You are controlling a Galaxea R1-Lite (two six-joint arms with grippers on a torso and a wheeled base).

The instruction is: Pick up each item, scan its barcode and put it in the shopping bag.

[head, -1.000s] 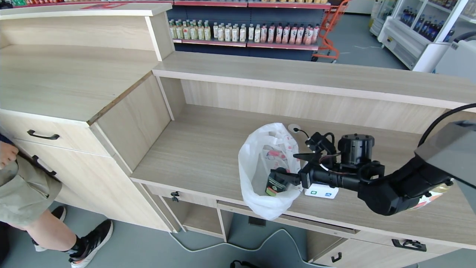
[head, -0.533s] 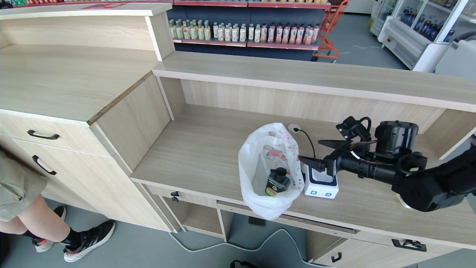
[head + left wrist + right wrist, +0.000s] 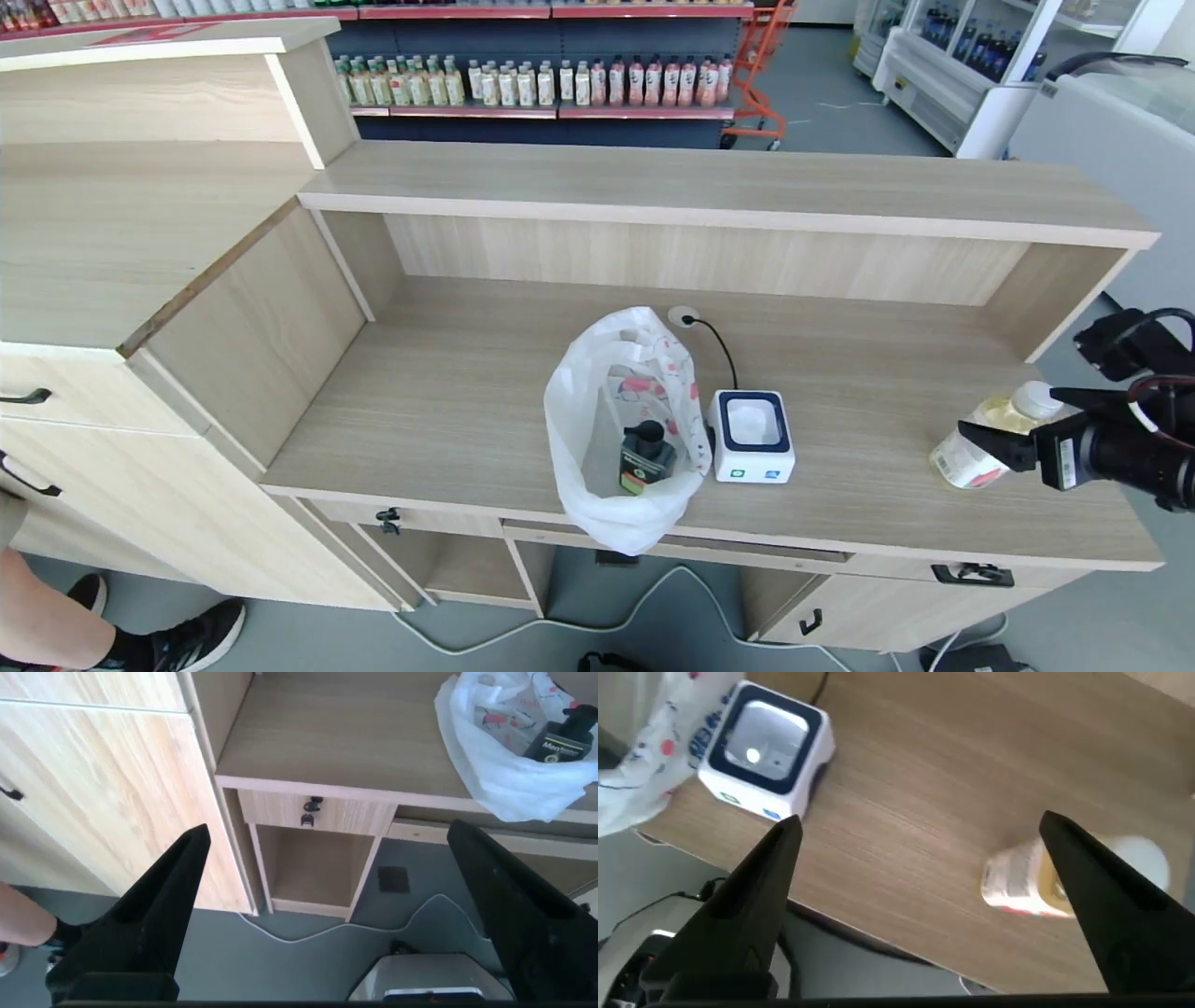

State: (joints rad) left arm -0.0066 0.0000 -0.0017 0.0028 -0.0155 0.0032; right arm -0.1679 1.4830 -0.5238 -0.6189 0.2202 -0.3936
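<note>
A white plastic shopping bag [image 3: 597, 420] stands open at the counter's front edge, with a dark bottle [image 3: 646, 457] upright inside it. Right of the bag sits the white and blue barcode scanner [image 3: 752, 434]. A yellowish bottle [image 3: 962, 462] with a white cap stands upright near the counter's right end. My right gripper [image 3: 1008, 413] hangs open just over that bottle, holding nothing. The right wrist view shows the bottle [image 3: 1032, 882] and scanner [image 3: 766, 751] under the open gripper [image 3: 920, 819]. My left gripper [image 3: 329, 831] is open, high in front of the counter, left of the bag [image 3: 505, 761].
A black cable [image 3: 714, 341] runs from the scanner to a hole in the wooden counter [image 3: 467, 392]. A raised back ledge [image 3: 709, 196] and side walls enclose the counter. Drawers with black handles [image 3: 971, 574] sit below. A person's leg [image 3: 56, 625] shows at the lower left.
My right gripper drew back to the right and now hangs over the yellowish bottle. The head camera has also turned right.
</note>
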